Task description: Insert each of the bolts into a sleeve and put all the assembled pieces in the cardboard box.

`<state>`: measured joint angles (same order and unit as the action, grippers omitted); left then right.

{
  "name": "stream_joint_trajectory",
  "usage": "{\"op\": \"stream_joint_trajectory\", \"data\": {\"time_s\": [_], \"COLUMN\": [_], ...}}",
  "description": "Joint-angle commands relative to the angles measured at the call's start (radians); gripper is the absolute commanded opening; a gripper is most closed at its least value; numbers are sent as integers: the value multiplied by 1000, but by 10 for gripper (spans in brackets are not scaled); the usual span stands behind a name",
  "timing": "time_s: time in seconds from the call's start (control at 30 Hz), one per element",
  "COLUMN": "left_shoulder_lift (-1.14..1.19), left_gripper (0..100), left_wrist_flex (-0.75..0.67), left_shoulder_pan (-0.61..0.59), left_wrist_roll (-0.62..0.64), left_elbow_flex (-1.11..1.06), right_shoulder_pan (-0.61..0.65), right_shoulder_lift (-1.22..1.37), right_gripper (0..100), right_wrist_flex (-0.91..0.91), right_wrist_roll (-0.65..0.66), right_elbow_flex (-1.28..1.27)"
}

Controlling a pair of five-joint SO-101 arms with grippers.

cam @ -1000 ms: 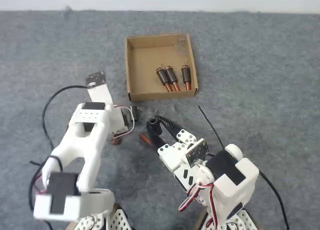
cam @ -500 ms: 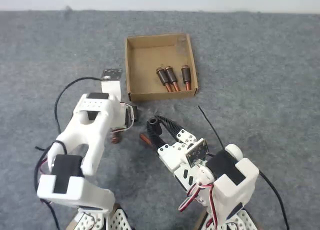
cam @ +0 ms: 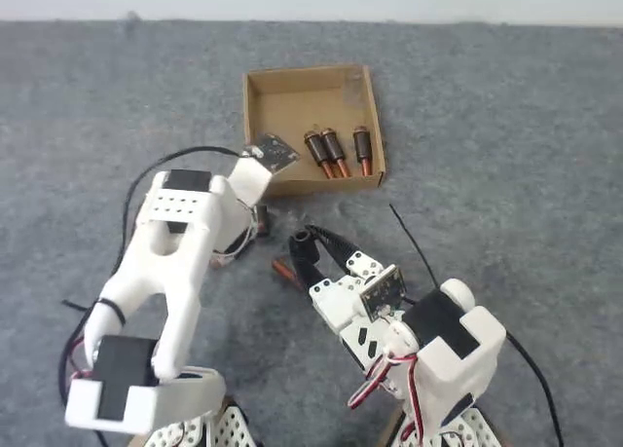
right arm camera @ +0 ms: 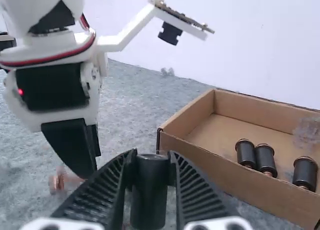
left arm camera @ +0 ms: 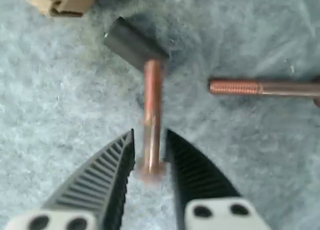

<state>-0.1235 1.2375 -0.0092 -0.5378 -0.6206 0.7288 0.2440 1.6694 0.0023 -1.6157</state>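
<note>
left gripper (left arm camera: 149, 136) is open around a bolt (left arm camera: 152, 99) whose tip meets a lying sleeve (left arm camera: 132, 47) at the box's (cam: 255, 126) 7 o'clock, while right gripper (right arm camera: 151, 157) clamps an upright sleeve (right arm camera: 149, 190) at 6 o'clock.

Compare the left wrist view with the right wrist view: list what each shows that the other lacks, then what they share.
Left wrist view: a dark sleeve lying at the tip of the bolt between the open fingers, and a second bolt beside it. Right wrist view: the right gripper shut on an upright black sleeve, and three assembled pieces. Shared: the left gripper and its bolt, the cardboard box, the grey carpet.
</note>
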Motion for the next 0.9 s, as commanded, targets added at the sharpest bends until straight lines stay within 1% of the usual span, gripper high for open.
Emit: {"op": "stream_joint_trajectory", "data": {"time_s": [0.0,0.17,0.23,0.33,0.4,0.47,0.57,0.67,0.73,0.83,0.87], "left_shoulder_lift": [-72,-80,-110,-195,-270,-351,-443,-471,-457,-407,-381], "left_gripper": [159,153,113,11,14,15,16,16,16,16,16], "left_wrist_flex": [5,11,14,68,114,135,130,129,104,55,35], "left_shoulder_pan": [-2,-6,0,5,18,49,127,218,219,155,132], "left_wrist_roll": [0,118,199,310,356,374,379,381,381,390,413], "left_elbow_flex": [12,24,22,25,2,-56,-191,-288,-306,-311,-314], "right_shoulder_pan": [-19,-19,-19,-21,-21,-21,-21,-21,-21,-21,-21], "right_shoulder_lift": [-47,-47,-47,-47,-47,-47,-47,-47,-47,-47,-47], "right_gripper": [7,7,7,7,7,7,7,7,7,7,7], "right_wrist_flex": [2,2,2,2,2,2,2,2,2,2,2], "right_wrist_roll": [-2,-2,-2,-2,-2,-2,-2,-2,-2,-2,-2], "right_elbow_flex": [11,11,11,11,11,11,11,11,11,11,11]}}
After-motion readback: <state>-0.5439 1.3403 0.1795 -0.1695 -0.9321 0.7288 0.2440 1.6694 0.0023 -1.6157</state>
